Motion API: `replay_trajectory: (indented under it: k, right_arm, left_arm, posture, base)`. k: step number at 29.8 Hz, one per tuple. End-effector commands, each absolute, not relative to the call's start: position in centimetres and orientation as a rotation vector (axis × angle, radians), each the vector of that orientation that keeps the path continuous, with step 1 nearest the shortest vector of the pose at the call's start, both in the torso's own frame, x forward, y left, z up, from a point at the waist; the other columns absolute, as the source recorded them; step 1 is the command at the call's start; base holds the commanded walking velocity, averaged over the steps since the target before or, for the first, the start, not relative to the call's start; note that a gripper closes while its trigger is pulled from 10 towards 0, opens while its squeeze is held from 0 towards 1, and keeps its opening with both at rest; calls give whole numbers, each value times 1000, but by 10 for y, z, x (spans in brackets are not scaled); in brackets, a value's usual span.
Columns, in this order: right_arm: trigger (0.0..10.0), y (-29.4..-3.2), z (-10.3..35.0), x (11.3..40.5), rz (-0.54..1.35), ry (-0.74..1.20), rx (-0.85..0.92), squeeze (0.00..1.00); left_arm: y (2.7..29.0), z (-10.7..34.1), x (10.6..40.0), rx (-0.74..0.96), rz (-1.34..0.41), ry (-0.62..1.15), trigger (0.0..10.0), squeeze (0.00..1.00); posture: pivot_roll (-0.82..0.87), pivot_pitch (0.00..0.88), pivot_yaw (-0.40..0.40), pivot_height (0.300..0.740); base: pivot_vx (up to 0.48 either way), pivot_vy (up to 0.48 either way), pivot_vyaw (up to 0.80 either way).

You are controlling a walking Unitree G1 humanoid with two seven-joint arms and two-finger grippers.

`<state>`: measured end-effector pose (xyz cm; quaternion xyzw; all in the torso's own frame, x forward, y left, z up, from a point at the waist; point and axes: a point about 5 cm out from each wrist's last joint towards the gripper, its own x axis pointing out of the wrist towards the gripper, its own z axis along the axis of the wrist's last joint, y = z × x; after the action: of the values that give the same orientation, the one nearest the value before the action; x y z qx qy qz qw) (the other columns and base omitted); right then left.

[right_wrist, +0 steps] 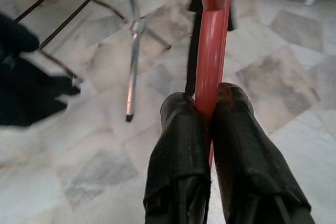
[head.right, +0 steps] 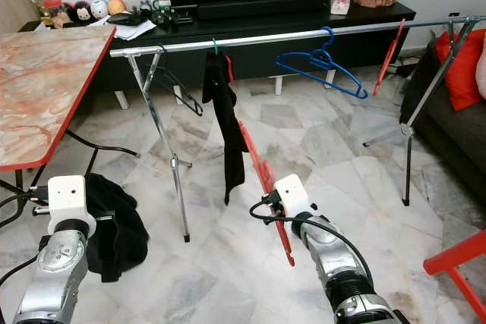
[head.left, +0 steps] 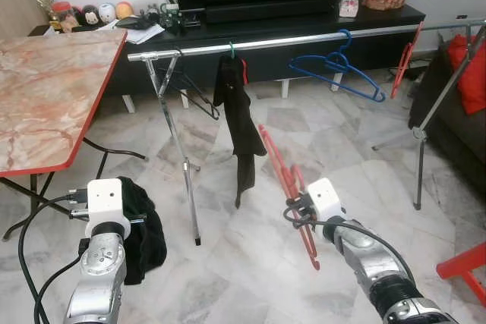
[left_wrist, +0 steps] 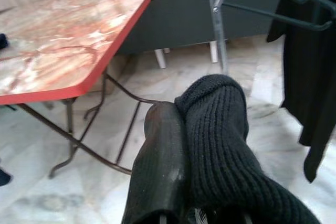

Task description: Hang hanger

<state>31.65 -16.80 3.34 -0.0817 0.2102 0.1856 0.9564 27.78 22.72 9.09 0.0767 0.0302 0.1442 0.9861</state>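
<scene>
My right gripper (head.left: 298, 210) is low in front of the rack, shut on a red plastic hanger (head.left: 285, 180) that slants up toward the silver rail (head.left: 304, 39). In the right wrist view both fingers (right_wrist: 181, 145) pinch the hanger's red bar (right_wrist: 212, 35). My left gripper (head.left: 133, 221) is low at the left, shut on a black knit garment (head.left: 144, 233). In the left wrist view that garment (left_wrist: 220, 145) lies against one finger (left_wrist: 160, 150). On the rail hang a black cloth (head.left: 235, 111), a blue hanger (head.left: 338, 66), a dark hanger (head.left: 190, 89) and another red hanger (head.left: 405, 62).
A marble-topped table with a red edge (head.left: 45, 96) stands at the left. The rack's legs (head.left: 178, 157) reach the tiled floor ahead. A black TV console (head.left: 304, 24) is behind the rail. A dark sofa with a red cushion (head.left: 463, 73) and a red stool (head.left: 463, 267) are at the right.
</scene>
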Motion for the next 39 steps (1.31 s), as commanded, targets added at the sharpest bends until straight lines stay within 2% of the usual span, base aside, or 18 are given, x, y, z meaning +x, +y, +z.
replay_trajectory:
  k: [1, 2, 5, 9, 15, 22, 25, 31, 39]
  right_arm:
    - [10000, -168, 30, 316, 299, 418, -118, 0]
    - [10000, -168, 29, 316, 287, 418, -112, 0]
    - [10000, -179, -18, 278, 78, 592, -68, 0]
    - [10000, -187, -37, 257, 23, 706, -137, 0]
    - [10000, -187, -54, 235, -2, 792, -169, 0]
    - [10000, -189, -60, 225, 19, 829, -184, 0]
    - [10000, -194, -74, 202, 55, 941, -215, 0]
    - [10000, -194, -79, 191, 31, 954, -152, 0]
    - [10000, -194, -83, 183, 46, 976, -149, 0]
  left_arm:
    - [225, 102, 279, 136, 264, -13, 10000, 0]
    - [224, 102, 279, 133, 259, -18, 10000, 0]
    - [226, 115, 282, 55, 288, -84, 10000, 0]
    - [232, 127, 281, 46, 306, -125, 10000, 0]
    - [241, 139, 278, 33, 317, -166, 10000, 0]
    - [235, 144, 279, 24, 297, -176, 10000, 0]
    - [228, 143, 276, -2, 303, -178, 10000, 0]
    - [218, 130, 266, -15, 273, -131, 10000, 0]
    - [218, 121, 259, -14, 287, -103, 10000, 0]
  posture:
    - [-86, 0, 78, 740]
    - [-86, 0, 78, 740]
    - [-68, 0, 93, 740]
    - [-59, 0, 99, 740]
    - [-55, 0, 107, 740]
    - [-47, 0, 100, 740]
    - [-27, 0, 82, 740]
    - [-42, 0, 94, 740]
    - [-32, 0, 83, 740]
  base:
    - [0, 0, 0]
    - [0, 0, 0]
    - [0, 0, 0]
    - [0, 0, 0]
    - [0, 0, 0]
    - [0, 0, 0]
    - [0, 0, 0]
    - [0, 0, 0]
    - [0, 0, 0]
